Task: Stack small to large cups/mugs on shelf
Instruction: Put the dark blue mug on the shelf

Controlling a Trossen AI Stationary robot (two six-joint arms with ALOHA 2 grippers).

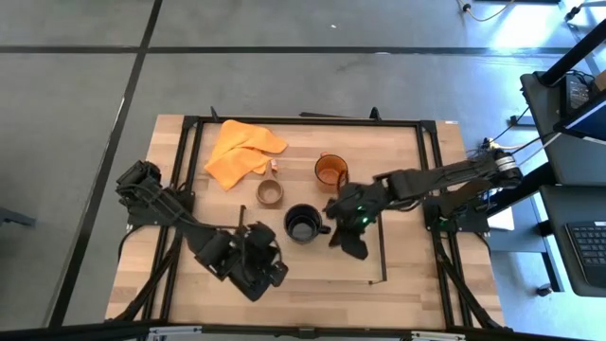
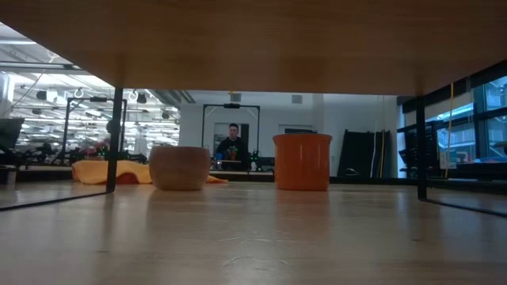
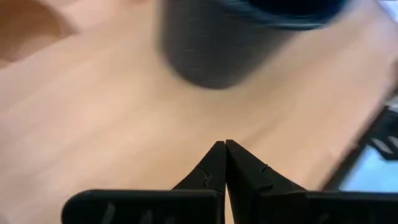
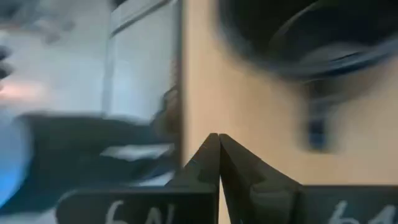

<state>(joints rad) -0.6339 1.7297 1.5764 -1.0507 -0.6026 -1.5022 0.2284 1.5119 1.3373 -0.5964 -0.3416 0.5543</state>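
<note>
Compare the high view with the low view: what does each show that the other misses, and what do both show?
Only the high view shows the black mug, the left gripper and the right gripper, both beside that mug. Only the low view shows a person in the room behind. Both show the wooden cup, the orange mug and the orange cloth.
</note>
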